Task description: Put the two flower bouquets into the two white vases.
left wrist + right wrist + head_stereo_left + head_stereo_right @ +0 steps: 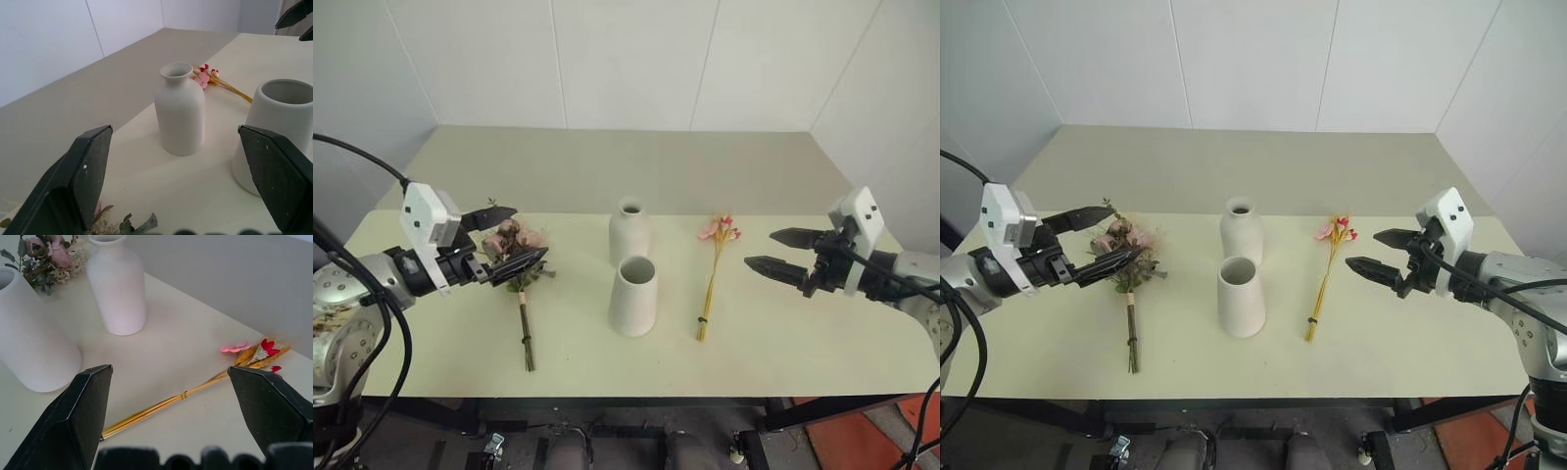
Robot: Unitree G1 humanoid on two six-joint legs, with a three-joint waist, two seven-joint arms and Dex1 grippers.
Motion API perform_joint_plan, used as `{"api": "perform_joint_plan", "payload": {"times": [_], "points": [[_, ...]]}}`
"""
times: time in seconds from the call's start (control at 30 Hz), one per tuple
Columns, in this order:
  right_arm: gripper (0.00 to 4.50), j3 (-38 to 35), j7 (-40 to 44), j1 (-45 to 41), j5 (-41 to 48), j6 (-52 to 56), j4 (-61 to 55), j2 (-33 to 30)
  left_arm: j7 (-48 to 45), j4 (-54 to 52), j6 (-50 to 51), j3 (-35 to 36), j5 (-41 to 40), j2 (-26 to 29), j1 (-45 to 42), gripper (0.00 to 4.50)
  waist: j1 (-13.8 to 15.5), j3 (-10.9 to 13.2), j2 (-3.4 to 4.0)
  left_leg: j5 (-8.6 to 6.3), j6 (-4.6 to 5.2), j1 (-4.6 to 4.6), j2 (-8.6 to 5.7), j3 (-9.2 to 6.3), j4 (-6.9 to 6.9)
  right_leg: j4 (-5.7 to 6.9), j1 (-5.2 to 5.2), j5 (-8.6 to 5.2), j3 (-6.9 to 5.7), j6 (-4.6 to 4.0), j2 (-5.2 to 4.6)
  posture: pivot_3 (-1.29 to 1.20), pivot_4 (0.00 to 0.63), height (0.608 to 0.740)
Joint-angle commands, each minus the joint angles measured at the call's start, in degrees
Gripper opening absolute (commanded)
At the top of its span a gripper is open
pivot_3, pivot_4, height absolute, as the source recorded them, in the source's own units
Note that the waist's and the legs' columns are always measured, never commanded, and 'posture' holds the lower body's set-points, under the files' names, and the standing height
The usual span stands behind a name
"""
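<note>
Left gripper (509, 238) hangs spread wide over the pink bunch (517, 257) lying on the bench (431, 352), then come two white vases (632, 296), the thin yellow bunch (712, 284), and the right gripper (771, 250), also spread wide.

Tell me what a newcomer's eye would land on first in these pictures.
Two white vases stand mid-table: the narrow-necked vase behind, the wide-mouthed cone vase in front. A bouquet lies flat on either side: the bushy pink bouquet to the left, the thin yellow-stemmed bouquet to the right. The left end effector hangs open over the pink blooms, and the right end effector is open, holding nothing, right of the thin bunch.
</note>
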Motion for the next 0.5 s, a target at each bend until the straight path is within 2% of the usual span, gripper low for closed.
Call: {"api": "perform_joint_plan", "payload": {"times": [0.03,0.37,0.47,0.5], "points": [[4.5,-1.6,0.3,-0.1,0.0,-0.4,-1.7,-1.1,-0.3,-1.3,-0.9,1.5,-0.7,0.7,-0.4,4.48,0.0,0.0,0.0,0.0,0.0,0.0,0.0,0.0,0.0,0.0,0.0,0.0,0.0,0.0,0.0,0.0,0.15,0.74],[4.5,-1.8,-0.1,0.2,0.3,0.8,-2.2,-1.4,-0.9,-0.8,-0.9,1.4,-0.7,0.9,-0.7,4.48,0.0,0.0,0.0,0.0,0.0,0.01,0.0,0.02,0.0,0.0,0.0,-0.02,0.02,0.03,-0.01,0.0,0.15,0.74],[4.5,0.4,-2.2,-1.6,0.8,5.3,-2.1,-1.2,-1.1,-0.8,-1.1,0.9,-0.8,0.5,-1.0,4.48,0.0,0.0,0.0,0.0,0.0,0.0,0.0,0.03,-0.01,-0.01,-0.01,-0.02,0.02,0.03,-0.01,0.0,0.15,0.74],[4.5,1.7,-4.8,-4.5,2.1,11.1,-1.5,-0.4,-1.3,-0.7,-1.2,0.4,-1.0,0.4,-1.4,4.48,-0.1,0.0,0.0,0.0,0.0,0.01,0.0,0.03,-0.01,-0.01,-0.01,-0.02,0.03,0.03,-0.01,0.0,0.15,0.74]]}}
